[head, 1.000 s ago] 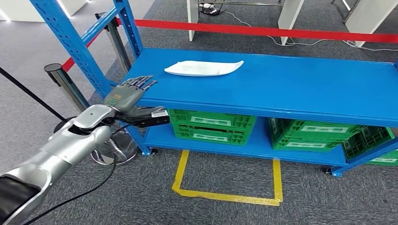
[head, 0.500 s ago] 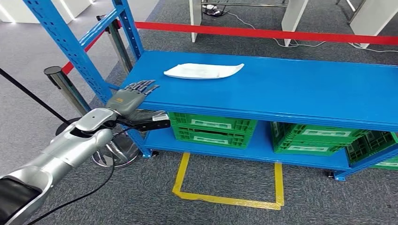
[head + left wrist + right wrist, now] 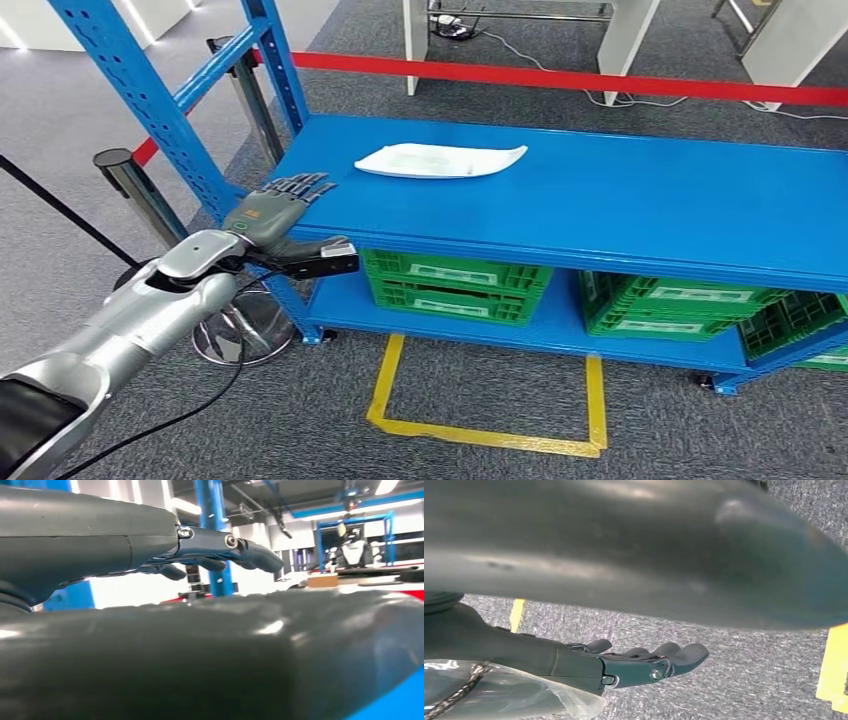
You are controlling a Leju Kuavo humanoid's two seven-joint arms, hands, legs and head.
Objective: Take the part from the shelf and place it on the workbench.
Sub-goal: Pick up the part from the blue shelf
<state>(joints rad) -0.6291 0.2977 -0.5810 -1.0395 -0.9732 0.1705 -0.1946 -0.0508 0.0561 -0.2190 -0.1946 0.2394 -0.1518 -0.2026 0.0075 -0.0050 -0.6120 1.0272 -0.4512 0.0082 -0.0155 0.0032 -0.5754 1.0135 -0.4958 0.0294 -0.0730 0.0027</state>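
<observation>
Up on the blue shelf (image 3: 620, 200), the white part (image 3: 440, 160) lies flat toward the back left of the top deck, a long, shallow, tray-like piece with one end tapering to a point. Its faint greenish marking is too small to read. The left hand (image 3: 275, 208) is at the front left corner of that deck, well apart from the part, its fingers (image 3: 300, 185) stretched out and spread with nothing between them; whether it touches the shelf edge cannot be told. In the left wrist view the same fingers (image 3: 240, 550) reach straight forward, slightly apart, and the thick grey thumb lies across the lower part of the picture. The right hand (image 3: 644, 665) hangs over grey carpet (image 3: 744, 680) beside a yellow floor marking (image 3: 834, 670), its fingers loosely extended and holding nothing. On the lower deck stand green crates (image 3: 455, 285), each with a pale label strip on its front whose writing cannot be made out. A red barrier belt (image 3: 560, 78) runs behind the shelf, and a chrome stanchion post (image 3: 140, 190) stands just left of the blue upright. Yellow tape (image 3: 480, 430) marks a rectangle on the floor before the shelf.
</observation>
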